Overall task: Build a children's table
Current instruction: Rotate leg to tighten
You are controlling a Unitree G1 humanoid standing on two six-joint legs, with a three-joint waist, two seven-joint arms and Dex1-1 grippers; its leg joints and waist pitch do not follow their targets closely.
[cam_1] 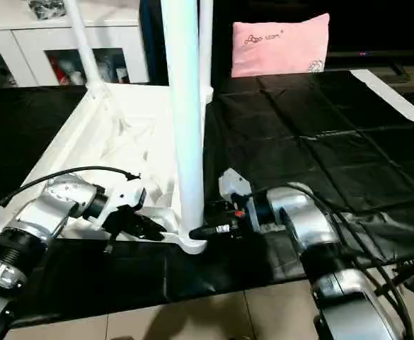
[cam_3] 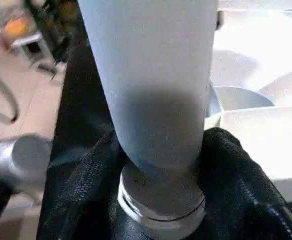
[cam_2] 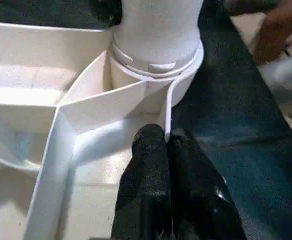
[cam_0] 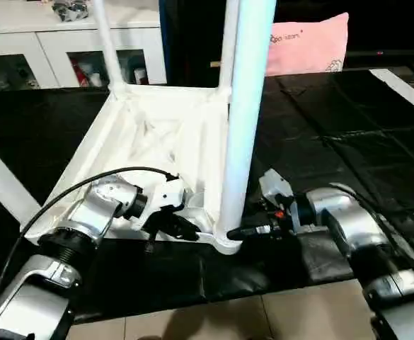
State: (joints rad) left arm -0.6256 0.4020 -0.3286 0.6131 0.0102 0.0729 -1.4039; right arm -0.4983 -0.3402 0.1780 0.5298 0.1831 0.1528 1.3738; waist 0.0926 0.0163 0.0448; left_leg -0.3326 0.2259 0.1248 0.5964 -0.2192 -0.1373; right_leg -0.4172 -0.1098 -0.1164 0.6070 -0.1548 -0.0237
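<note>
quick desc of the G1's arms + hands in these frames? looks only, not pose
Both forearms are silver metal with ribbed black collars at the joints. The left hand has a white housing and two black fingers; a black cable loops over that arm. The right hand has a white block, a small red-orange detail and black textured fingers.

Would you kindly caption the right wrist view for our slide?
Right tool closing around the base of the upright table leg seated in the tabletop corner socket.
</note>
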